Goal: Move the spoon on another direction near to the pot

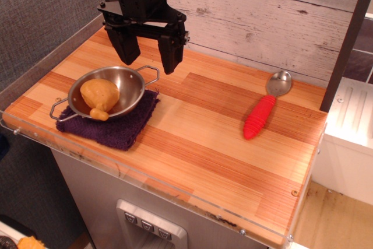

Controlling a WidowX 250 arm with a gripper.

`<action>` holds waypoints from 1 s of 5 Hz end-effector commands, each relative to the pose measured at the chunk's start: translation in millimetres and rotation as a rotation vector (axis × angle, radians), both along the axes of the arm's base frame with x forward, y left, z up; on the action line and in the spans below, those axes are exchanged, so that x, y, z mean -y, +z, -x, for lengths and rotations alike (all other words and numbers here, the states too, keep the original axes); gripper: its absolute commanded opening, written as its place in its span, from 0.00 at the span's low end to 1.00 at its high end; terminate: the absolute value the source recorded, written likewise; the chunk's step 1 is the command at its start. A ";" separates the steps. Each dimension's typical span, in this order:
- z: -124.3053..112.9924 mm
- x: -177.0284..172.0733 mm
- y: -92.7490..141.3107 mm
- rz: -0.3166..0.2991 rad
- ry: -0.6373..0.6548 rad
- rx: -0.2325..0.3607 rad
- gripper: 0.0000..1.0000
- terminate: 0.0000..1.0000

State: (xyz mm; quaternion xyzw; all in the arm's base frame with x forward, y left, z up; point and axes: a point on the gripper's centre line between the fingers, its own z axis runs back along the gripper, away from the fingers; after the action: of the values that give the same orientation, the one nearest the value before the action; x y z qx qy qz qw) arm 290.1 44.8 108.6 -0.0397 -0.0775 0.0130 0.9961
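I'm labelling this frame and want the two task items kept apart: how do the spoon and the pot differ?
The spoon lies flat on the bare wood at the right, while the pot sits at the left on a purple cloth. The spoon is long and narrow with a ribbed red handle; the pot is round with thin wire loop handles. The spoon's bowl is empty; the pot holds a yellow object. Both have shiny silver metal.

On the counter [192, 132] there is one spoon [265, 107], one pot [111, 88] and one dark purple cloth [116, 125]. One yellow-orange toy food piece [99, 96] lies in the pot. One end effector [148, 55] hangs above.
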 end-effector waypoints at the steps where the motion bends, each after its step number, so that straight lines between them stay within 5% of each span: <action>1: 0.0 0.0 0.0 0.000 0.000 0.000 1.00 0.00; 3: -14.8 57.4 -12.7 0.031 -0.084 0.010 1.00 0.00; 5: -31.6 117.7 -49.7 0.034 -0.099 -0.040 1.00 0.00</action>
State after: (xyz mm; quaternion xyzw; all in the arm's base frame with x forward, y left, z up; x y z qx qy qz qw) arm 317.4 -71.6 45.0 -0.0549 -0.0327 -0.0311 0.9975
